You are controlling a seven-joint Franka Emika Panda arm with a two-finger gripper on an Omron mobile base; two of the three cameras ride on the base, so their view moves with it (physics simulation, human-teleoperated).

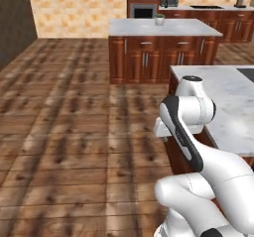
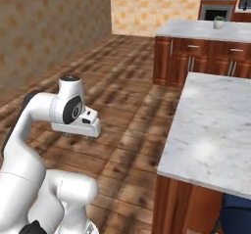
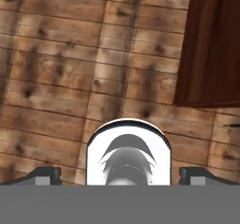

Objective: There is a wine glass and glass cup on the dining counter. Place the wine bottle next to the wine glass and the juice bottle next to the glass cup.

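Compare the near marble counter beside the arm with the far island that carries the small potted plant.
The near marble counter lies bare where it shows, while the far island carries a small potted plant. The island's front shows drawers and doors with steel handles; the near counter shows a plain wood side. The near counter runs out of frame; the island's top shows almost whole in the left base view. Both have veined pale tops on reddish-brown wood.

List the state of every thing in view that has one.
Gripper: open, holding nothing, pointing down over the wood floor.
Arm: folded, beside the counter.
Dining counter: bare where it shows.
Island drawers: closed.
Island plant pot: upright.
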